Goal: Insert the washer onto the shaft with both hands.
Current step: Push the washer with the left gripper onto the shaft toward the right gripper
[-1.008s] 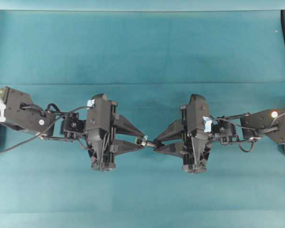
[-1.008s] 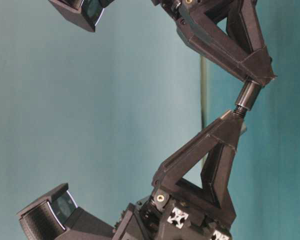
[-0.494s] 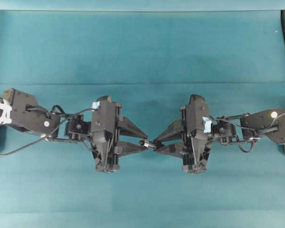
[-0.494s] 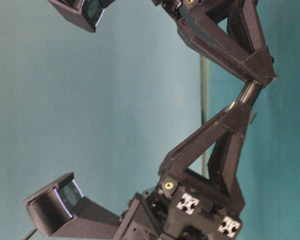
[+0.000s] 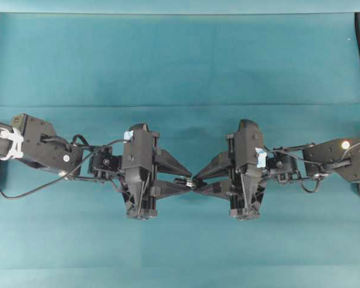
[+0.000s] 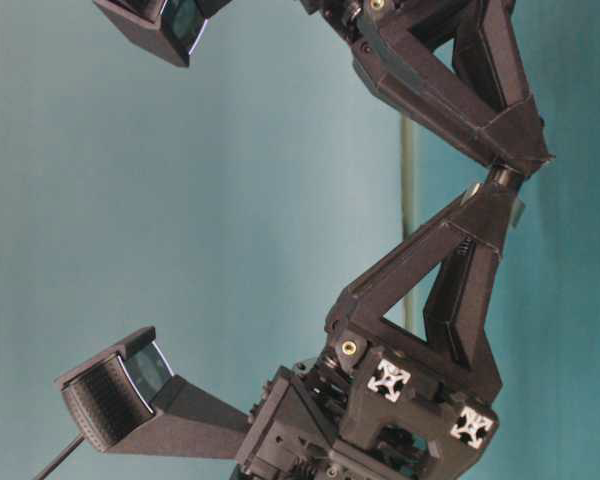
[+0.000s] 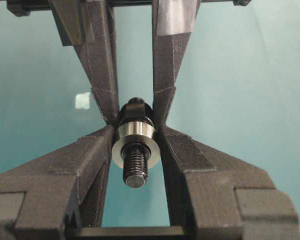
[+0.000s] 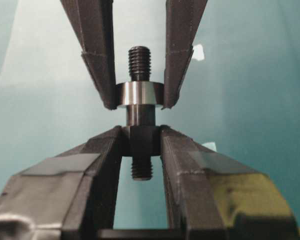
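Teal cloth over the desk (image 5: 180, 60), frame centre. Left end effector (image 7: 135, 145) pinching the washer (image 7: 135, 142) by its rim — already slid over the shaft (image 8: 140, 125). Right end effector (image 8: 141, 141) clamped on the shaft's dark collar, tips almost meeting.

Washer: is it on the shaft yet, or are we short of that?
Done: the washer is threaded over the shaft; the threaded tip pokes through its hole. In hand: the left gripper clamps the washer, and the right gripper clamps the shaft's thicker middle. Left: a short bare stretch of shaft shows between washer and collar, so perhaps seating, then release.
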Available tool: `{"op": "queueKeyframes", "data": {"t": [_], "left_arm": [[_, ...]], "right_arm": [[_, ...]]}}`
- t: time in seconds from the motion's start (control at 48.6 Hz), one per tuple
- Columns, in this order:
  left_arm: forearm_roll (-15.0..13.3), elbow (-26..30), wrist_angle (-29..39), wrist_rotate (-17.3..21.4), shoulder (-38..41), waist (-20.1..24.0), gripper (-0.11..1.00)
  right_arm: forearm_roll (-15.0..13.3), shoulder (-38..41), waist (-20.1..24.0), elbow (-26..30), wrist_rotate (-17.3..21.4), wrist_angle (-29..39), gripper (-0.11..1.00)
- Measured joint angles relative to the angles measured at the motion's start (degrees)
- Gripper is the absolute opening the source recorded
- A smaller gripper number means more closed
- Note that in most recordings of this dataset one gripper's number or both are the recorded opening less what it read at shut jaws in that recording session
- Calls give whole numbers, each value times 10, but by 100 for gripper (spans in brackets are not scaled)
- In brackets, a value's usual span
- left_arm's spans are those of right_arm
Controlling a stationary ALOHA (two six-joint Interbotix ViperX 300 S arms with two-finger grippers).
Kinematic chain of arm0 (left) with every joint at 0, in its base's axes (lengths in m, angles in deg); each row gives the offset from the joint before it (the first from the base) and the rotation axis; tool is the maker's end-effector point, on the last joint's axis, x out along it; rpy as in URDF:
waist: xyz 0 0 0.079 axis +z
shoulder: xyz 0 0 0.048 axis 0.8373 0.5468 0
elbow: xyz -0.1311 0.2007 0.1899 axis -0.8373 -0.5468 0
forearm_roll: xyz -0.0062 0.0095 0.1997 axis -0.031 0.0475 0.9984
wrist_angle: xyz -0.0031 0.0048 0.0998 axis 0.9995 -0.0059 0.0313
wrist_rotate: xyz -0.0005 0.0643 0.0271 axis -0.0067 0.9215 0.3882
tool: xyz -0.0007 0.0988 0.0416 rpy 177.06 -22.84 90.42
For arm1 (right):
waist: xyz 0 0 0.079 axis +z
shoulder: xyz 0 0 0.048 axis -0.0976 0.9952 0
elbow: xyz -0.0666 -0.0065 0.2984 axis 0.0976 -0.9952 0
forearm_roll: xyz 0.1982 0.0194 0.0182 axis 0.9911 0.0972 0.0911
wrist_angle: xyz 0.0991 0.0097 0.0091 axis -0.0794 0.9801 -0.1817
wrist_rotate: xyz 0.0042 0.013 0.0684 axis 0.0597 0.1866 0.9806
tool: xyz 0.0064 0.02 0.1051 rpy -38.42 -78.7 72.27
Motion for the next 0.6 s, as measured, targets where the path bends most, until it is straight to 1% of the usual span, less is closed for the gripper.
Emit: {"op": "queueKeyframes", "data": {"t": [0.597], "left_arm": [[0,15,4,-1,10,0,36]], "right_arm": [[0,0,-1,0,0,0,0]]}}
